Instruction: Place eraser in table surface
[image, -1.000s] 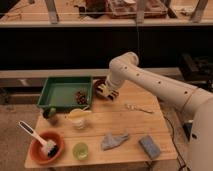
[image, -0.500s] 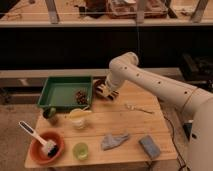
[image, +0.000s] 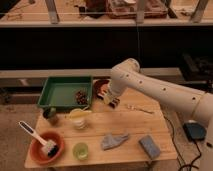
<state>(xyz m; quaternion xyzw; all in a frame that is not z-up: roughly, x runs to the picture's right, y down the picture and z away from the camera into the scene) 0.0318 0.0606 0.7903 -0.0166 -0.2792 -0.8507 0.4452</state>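
My gripper hangs at the end of the white arm, just right of the green tray and well above the table surface, a pale wooden plank top. A small dark block with a reddish tint, the eraser, shows right at the gripper's tip. I cannot tell whether it is held or lying free.
A green tray at the back left holds a brown lump. A dark round dish is behind the gripper. An orange bowl with a white brush, a green cup, a yellow bowl, a grey cloth, a grey-blue block and a utensil are also on the table.
The gripper seems to have sunk slightly toward the tabletop. Nothing else has moved.
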